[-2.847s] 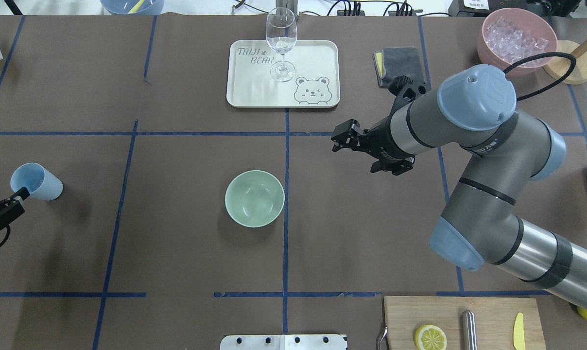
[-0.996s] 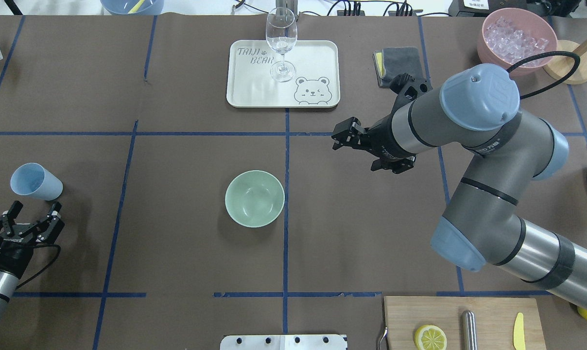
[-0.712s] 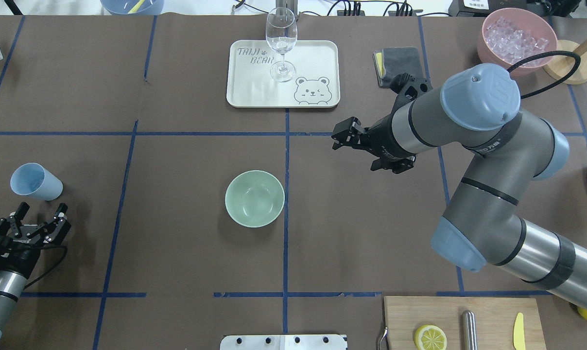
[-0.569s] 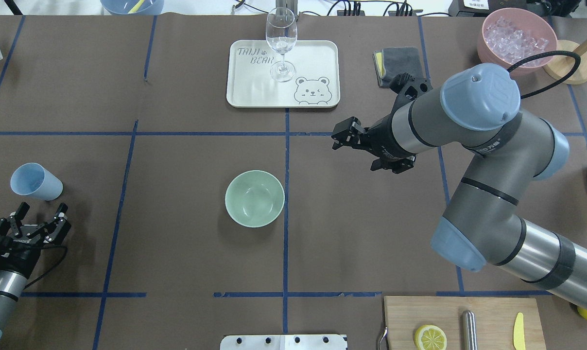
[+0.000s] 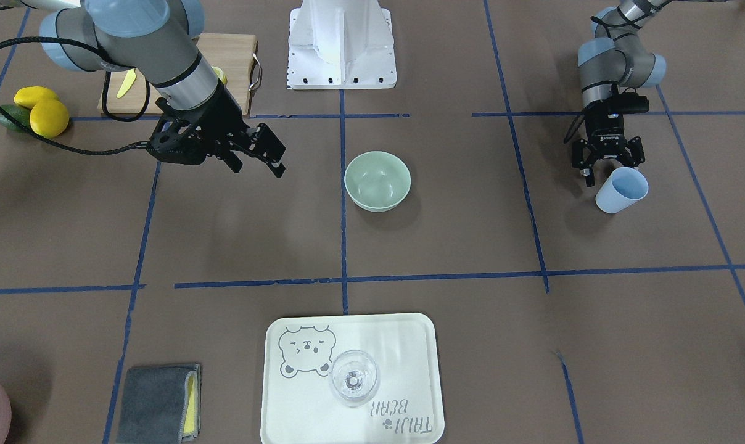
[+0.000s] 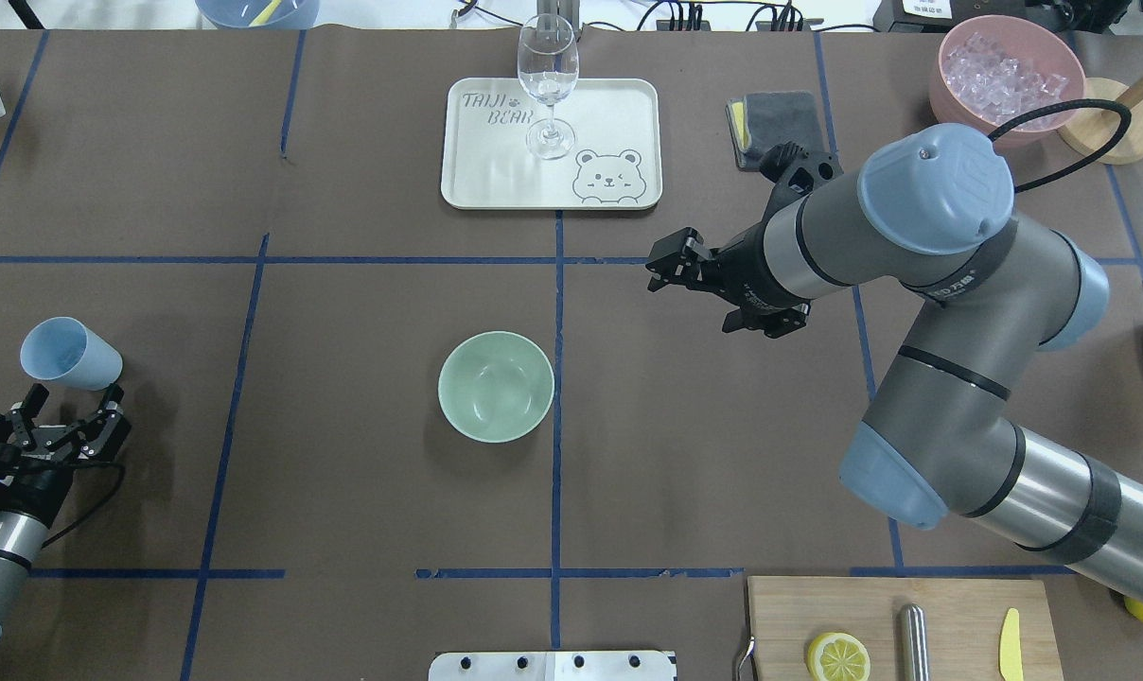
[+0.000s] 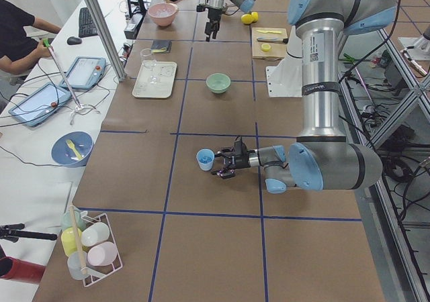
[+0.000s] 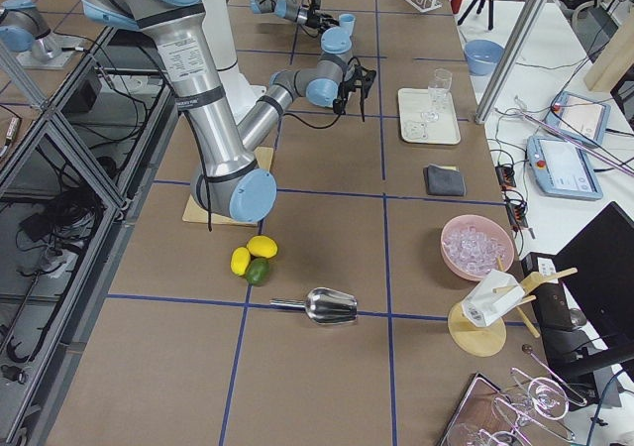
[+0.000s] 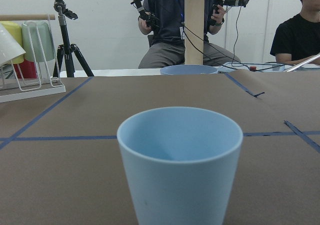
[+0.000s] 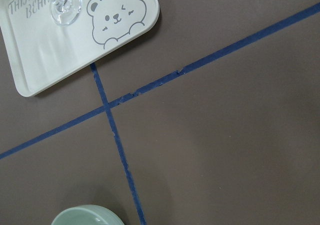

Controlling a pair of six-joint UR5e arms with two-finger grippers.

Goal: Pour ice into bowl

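Far left of the overhead view: left gripper [image 6: 70,409], fingers spread apart, clasping nothing. Sits low over the brown table [image 6: 344,473], aimed at the light blue cup [image 6: 68,354] and just short of it. From the left side view, looks right beside the cup; cannot judge contact. In the left wrist camera: that cup dead ahead, upright, mouth up, bottom hidden behind its own wall.

Centre: bowl [image 6: 496,386], pale mint green, upright on the table, smooth inside showing. Meets the central blue tape line [image 6: 556,473] with its right rim. Lies well apart from both grippers.

Beyond the bowl, on the table's far side: cream tray [image 6: 619,104] with a bear drawing, carrying a clear wine glass [image 6: 547,76] upright near its middle.

Right of centre: right gripper [image 6: 661,268], fingers parted, holding nothing. Hangs above the table, beyond and to the right of the bowl, pointing toward the view's left. Takes in, through its wrist camera, a tape crossing, the tray's corner and a sliver of the bowl's rim.

Further right: folded grey cloth [image 6: 784,123], then pink container [image 6: 950,106] of clear cubes [image 6: 1002,71] at the far right corner. Along the near edge: wooden board [image 6: 950,610] with a lemon half [image 6: 837,656].
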